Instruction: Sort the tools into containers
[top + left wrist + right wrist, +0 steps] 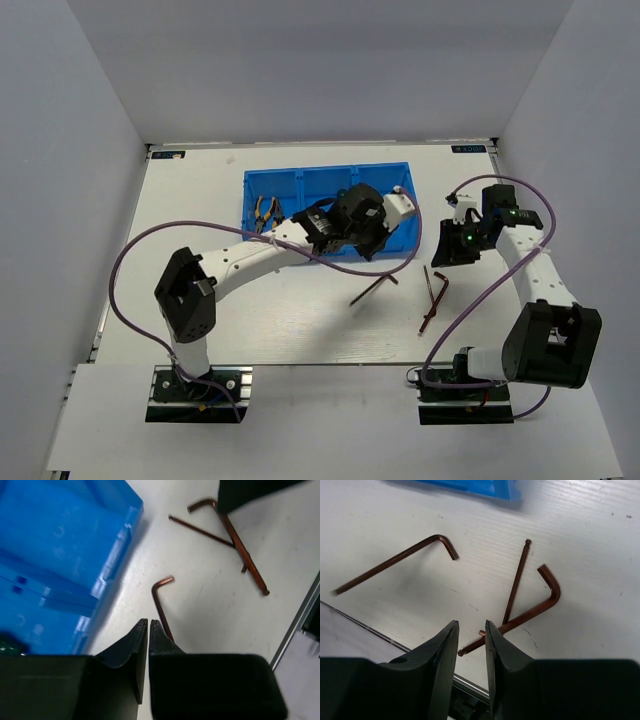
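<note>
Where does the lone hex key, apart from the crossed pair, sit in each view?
Top external: lone hex key, just below the blue bin.
Left wrist: the key, centre.
Right wrist: the key, upper left.
Shared landmark: the crossed hex keys beside it.

The left gripper (149,623) comes up from the bottom of the view, its two black fingers pressed together with the tips all but touching and nothing between them. Just past the tips a thin copper-brown L-shaped hex key (159,605) lies flat on the white tabletop (200,610), its long shaft vanishing behind one finger. Beside it, not touching, stands the bright blue plastic bin (65,545); one outer corner and an inner wall show. Nearer the tabletop's grey edge strip (297,625), two more copper-brown hex keys (239,542) lie crossed, one over the other. A blurred black shape (250,490) overlaps the thicker one's top.
</note>
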`<state>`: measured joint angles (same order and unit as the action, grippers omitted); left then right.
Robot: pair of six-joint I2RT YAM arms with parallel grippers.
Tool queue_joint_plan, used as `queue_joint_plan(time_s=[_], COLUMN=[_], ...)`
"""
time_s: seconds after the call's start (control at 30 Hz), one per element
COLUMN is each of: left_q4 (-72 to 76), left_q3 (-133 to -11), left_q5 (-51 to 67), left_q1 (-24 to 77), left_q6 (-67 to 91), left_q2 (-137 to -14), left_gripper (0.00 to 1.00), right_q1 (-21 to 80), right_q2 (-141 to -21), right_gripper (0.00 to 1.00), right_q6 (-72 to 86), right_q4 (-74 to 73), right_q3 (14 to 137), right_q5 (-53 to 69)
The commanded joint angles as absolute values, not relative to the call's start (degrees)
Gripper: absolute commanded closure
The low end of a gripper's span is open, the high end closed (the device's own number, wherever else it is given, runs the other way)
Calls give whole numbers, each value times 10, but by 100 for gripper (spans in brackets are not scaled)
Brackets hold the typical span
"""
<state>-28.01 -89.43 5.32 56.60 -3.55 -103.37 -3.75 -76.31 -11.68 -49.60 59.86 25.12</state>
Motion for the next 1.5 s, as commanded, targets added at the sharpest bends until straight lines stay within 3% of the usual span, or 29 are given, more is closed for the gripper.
queue_joint_plan(time_s=[0.0,0.2,0.4,0.47,0.53,0.67,1.17,1.3,1.47], left_q4=[-275,-270,-294,-294,-294,-274,-278,-298,-316], left_q3=[-934,-940,-924,-892,-869,-831,-808,-813,-823], left_q5=[38,49,78,96,96,101,44,-7,-29], left_q1=[552,552,552,552,565,565,594,611,617], left_q6=[-32,-32,-32,-26,-20,-8,9,15,20], left_q2=[-1032,-1043,-1073,-1081,-1088,-1093,-1164,-1194,-1214], left_gripper=[100,100,100,74,57,51,53,59,87], right_q1=[-40,-41,-42,-42,-41,-41,-50,-54,-64], right_q2=[-734,-715,-715,-716,-717,-716,-715,-714,-708], right_gripper=[66,66,55,54,52,51,51,51,51], right_q6=[-131,-135,-138,-136,-136,-134,-127,-126,-125], right_q4=[-495,-490,-487,-486,-486,-486,-483,-482,-483], right_q3=[585,564,557,556,555,552,553,555,554], right_q5=[235,227,232,234,232,234,229,233,236])
